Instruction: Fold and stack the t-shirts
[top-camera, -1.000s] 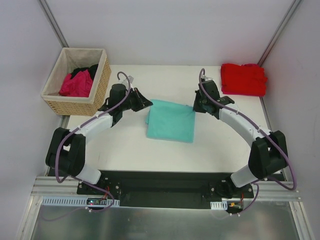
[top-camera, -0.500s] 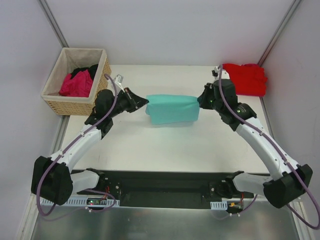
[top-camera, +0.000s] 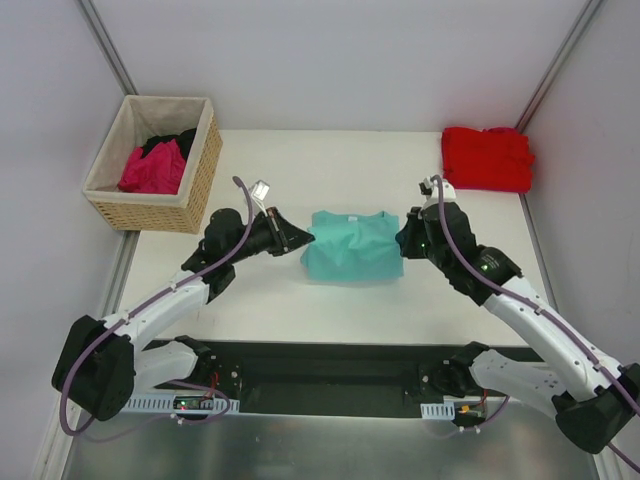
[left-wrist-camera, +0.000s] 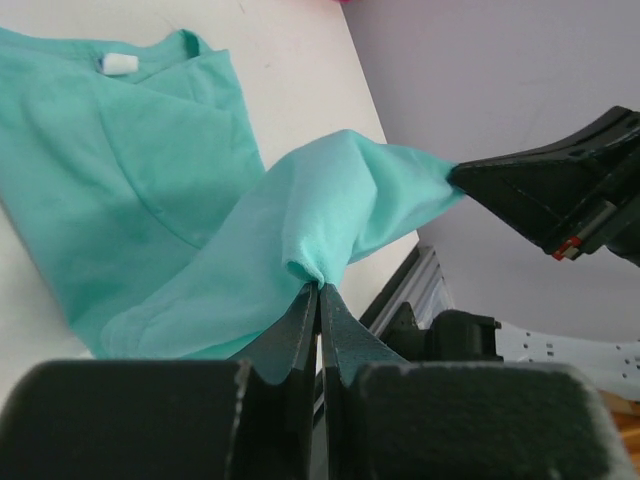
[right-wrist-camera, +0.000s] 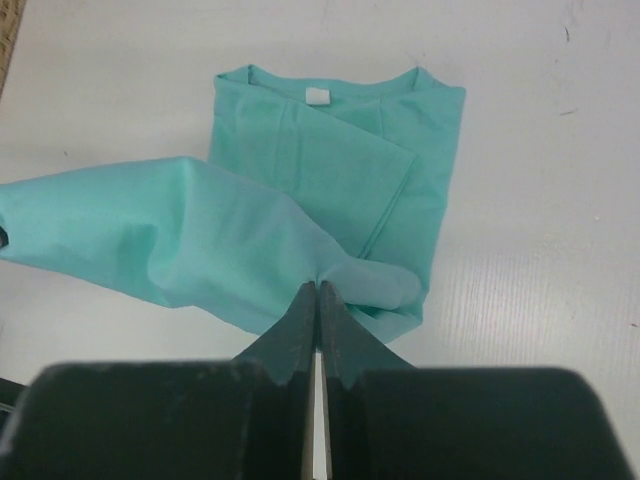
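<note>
Grips the teal shirt (top-camera: 352, 245) at two ends, to the right of the basket (top-camera: 150, 205) and nearer the arms than it. Pinches a thin bunch of cloth in the left gripper (left-wrist-camera: 319, 292), jaws clenched tight, at the shirt's end toward the basket. Pinches another bunch in the right gripper (right-wrist-camera: 318, 288), likewise clenched, at the end away from the basket. Holds that layer as a loose, sagging span above the rest of the shirt, flat on the table (top-camera: 250, 290) with the white neck label (right-wrist-camera: 318, 96) facing up.

Judging by the sag and wrinkles: handles as light and very soft, without any stiffness. Drapes and creases wherever unsupported. Not fragile. Likely slides on the smooth table, dragging the lower layer along under a sideways pull. Stays put in a tight pinch but bunches there, giving uneven edges unless kept taut between the two grips. Best taken at corners or hem ends, one per gripper, well apart, catching only the layer meant to move.

Leaves the red shirt (top-camera: 488, 158) folded far to the right of the basket, about level with it. Leaves the magenta shirt (top-camera: 152, 168) and the black shirt (top-camera: 180, 140) crumpled inside the basket, not yet folded.
</note>
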